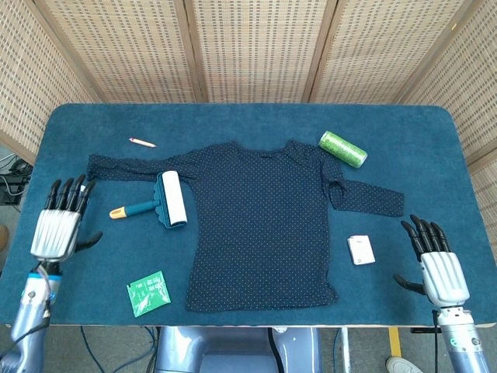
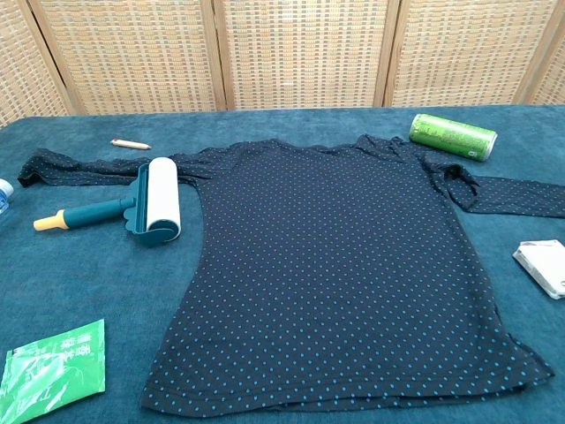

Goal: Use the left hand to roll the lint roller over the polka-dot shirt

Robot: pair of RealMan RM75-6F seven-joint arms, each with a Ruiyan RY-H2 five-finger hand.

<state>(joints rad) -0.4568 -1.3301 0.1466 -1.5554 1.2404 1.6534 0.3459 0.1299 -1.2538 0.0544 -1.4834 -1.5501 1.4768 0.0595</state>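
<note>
clear bottle (image 2: 3,196) cut off; left hand (image 1: 59,224) off lint roller (image 1: 159,203)

Lint roller (image 1: 159,203) lying just beside shirt (image 1: 260,225), left edge. Left hand (image 1: 59,225) apart from it, fingers spread, empty. Right hand (image 1: 436,264) likewise, near small white box (image 1: 361,249).

A dark navy polka-dot shirt (image 1: 268,221) is dotted with light blue. The lint roller (image 1: 161,202) is seen in teal with a white roll and an orange handle tip. A green can (image 1: 342,148), a green packet (image 1: 148,292) and teal tablecloth (image 1: 256,123) are shown.
</note>
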